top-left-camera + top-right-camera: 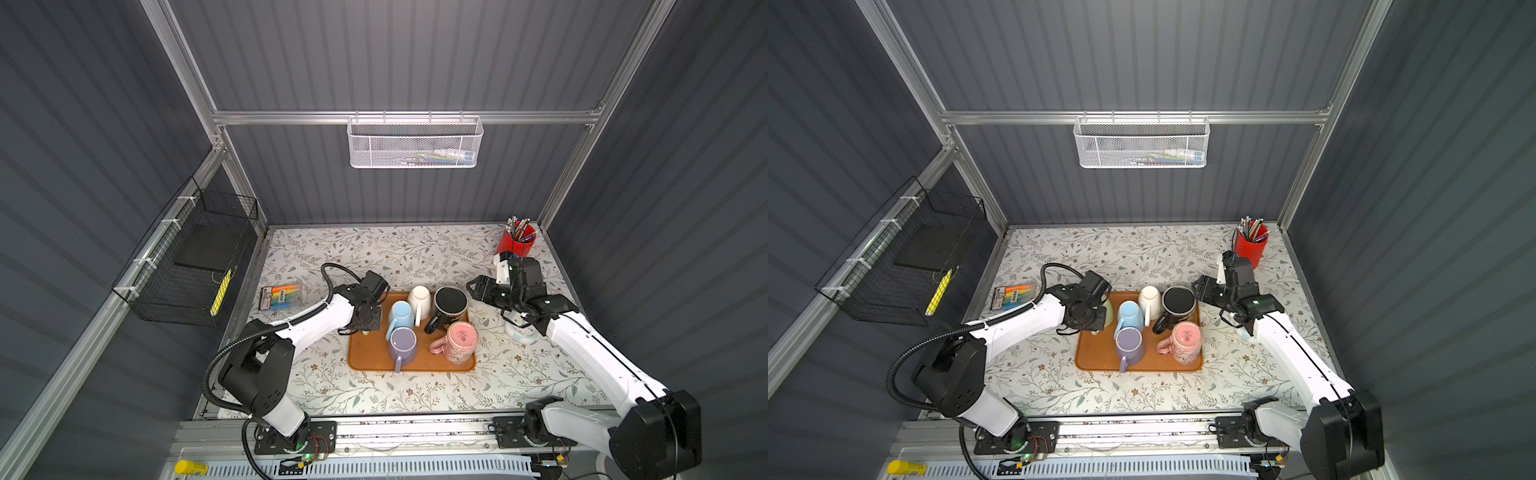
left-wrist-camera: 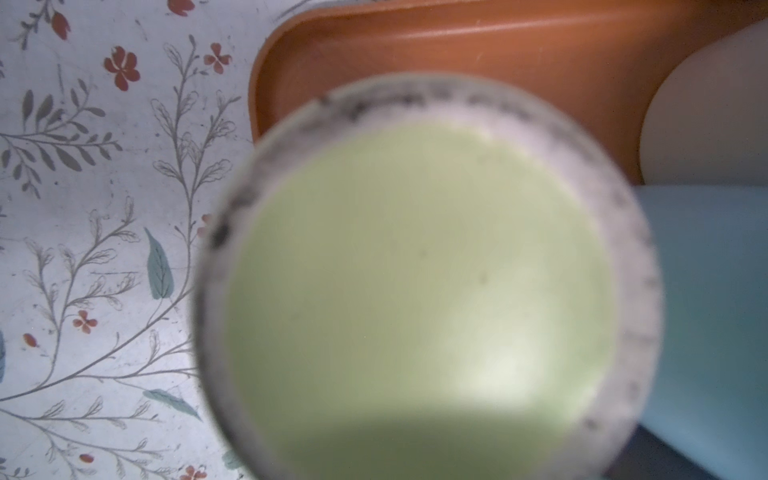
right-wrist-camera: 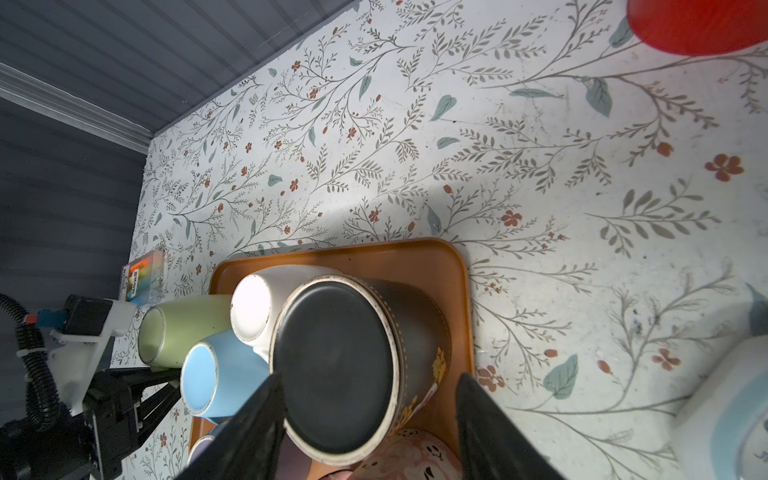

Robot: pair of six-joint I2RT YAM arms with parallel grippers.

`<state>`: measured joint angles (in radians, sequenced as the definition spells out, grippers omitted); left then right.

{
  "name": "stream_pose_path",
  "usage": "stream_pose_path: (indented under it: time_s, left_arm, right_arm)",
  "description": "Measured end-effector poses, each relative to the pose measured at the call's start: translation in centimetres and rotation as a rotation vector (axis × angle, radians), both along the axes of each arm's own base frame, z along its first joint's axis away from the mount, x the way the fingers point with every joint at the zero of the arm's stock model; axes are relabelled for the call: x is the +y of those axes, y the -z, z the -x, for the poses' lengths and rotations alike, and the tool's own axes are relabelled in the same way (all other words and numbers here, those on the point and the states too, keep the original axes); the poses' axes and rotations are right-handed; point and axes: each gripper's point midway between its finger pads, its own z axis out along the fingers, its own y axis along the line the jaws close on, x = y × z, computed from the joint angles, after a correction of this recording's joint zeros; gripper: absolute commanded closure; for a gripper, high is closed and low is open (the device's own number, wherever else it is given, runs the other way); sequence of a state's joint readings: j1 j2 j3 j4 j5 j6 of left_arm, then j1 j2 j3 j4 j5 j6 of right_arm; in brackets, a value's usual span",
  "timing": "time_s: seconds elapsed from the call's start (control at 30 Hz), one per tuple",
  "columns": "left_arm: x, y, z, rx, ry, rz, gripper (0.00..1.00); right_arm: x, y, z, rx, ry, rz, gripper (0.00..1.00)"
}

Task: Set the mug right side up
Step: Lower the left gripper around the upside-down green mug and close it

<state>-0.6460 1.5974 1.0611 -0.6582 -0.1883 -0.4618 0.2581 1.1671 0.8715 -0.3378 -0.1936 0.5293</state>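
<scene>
Around the left pincer: an orange tray (image 1: 374,358) crowded with mugs; a light blue mug (image 1: 400,312) stands base up just beside the pincer, on the side toward the other arm, with a white mug (image 1: 419,300) just beyond it and a purple mug (image 1: 402,343) a little farther off
In the way: the light blue mug sits tight against the green one, and the tray's corner wall hems it in on the outer side
Green mug (image 2: 424,270): straight beneath the left pincer (image 1: 1089,316), upside down, its base facing up in the tray's corner
Left pincer: lowered over the green mug; its own body hides the fingers from where I stand, so I cannot tell whether it is clenched or released
Right pincer (image 1: 475,287): released, fingers spread wide, holding nothing, hovering just beside a base-up black mug (image 1: 451,302)
Behind the right pincer: a red pen pot (image 1: 517,244), near it but apart
</scene>
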Motion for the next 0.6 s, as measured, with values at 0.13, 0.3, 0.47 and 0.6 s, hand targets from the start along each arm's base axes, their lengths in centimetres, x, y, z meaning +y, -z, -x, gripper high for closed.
stream_pose_path:
  time_s: [0.13,0.3,0.47,0.6]
  left_arm:
    - [0.01,0.0,0.01,0.0,0.005,-0.002,0.94]
    - [-0.03,0.01,0.03,0.001,0.011,-0.002,1.0]
    - [0.01,0.0,-0.02,0.0,0.013,-0.002,1.0]
    - [0.1,-0.04,-0.21,-0.005,0.007,0.002,1.0]
  right_arm:
    - [0.01,-0.03,-0.02,-0.003,-0.002,0.002,0.35]
    - [0.01,-0.02,-0.03,-0.004,-0.004,0.004,0.35]
    - [0.12,-0.17,-0.15,-0.014,-0.007,0.001,0.36]
    - [0.4,-0.19,-0.19,-0.024,-0.017,-0.009,0.36]
